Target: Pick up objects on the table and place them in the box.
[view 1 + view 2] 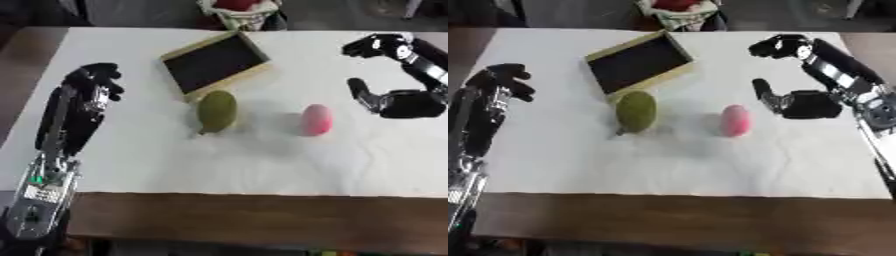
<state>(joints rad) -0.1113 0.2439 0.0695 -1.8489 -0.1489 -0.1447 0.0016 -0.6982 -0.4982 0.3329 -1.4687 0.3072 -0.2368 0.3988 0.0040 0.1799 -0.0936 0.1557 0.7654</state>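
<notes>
Right hand (802,102) open, empty, thumb and fingers spread wide, just right of pink fruit (735,120). Best approach: slide left, straddle fruit across its narrow width, then close. Box (637,62) lies beyond green fruit (636,111). Left hand (92,82) idle, fingers curled, empty.

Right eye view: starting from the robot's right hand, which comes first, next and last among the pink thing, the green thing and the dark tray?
1. The pink object, just to the left of the right hand, on the white cloth.
2. The green object, farther left, mid-table.
3. The box, up and left, beyond the green object; its near corner is roughly as close, so the last two are hard to separate.
</notes>
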